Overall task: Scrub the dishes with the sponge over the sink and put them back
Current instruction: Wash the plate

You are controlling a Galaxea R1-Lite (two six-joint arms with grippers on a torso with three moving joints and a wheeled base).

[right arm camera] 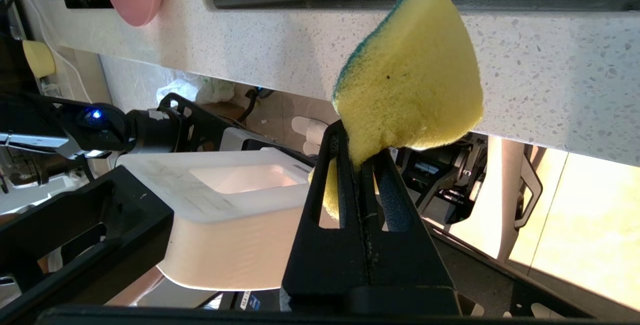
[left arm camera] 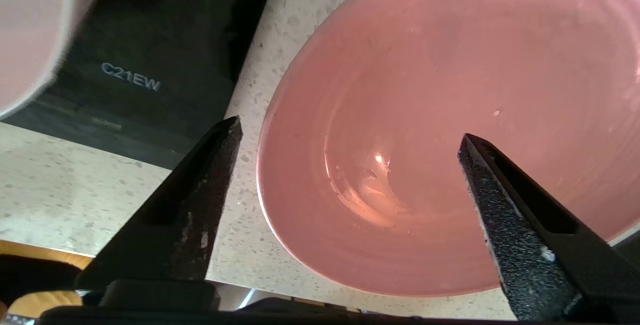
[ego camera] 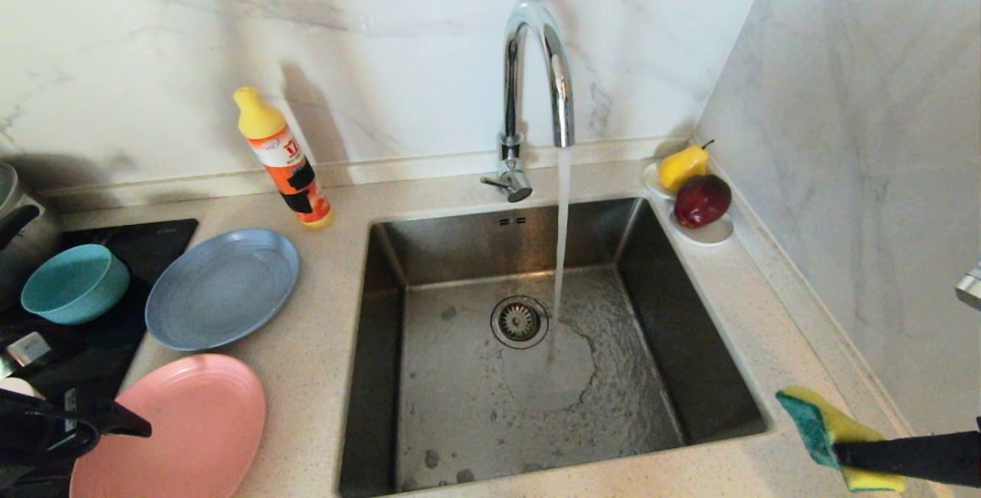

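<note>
The salmon-pink plate (ego camera: 172,429) lies flat on the counter left of the sink (ego camera: 429,314), wet in its middle. My left gripper (left arm camera: 350,129) hangs open just above the plate (left arm camera: 450,115), one finger over its rim side and the other over its inside, holding nothing. The grey-blue plate (ego camera: 222,287) and teal bowl (ego camera: 75,283) sit behind it. An edge of the pale bowl (left arm camera: 30,30) shows on the cooktop. My right gripper (right arm camera: 357,140) is shut on the yellow-and-green sponge (right arm camera: 410,75), held over the counter's front edge at the sink's near right corner (ego camera: 831,437).
Water runs from the chrome tap (ego camera: 536,76) into the basin. An orange detergent bottle (ego camera: 283,161) stands at the back wall. A white saucer (ego camera: 713,231) with a pear and a red fruit sits at the back right. A black cooktop (ego camera: 130,253) lies at far left.
</note>
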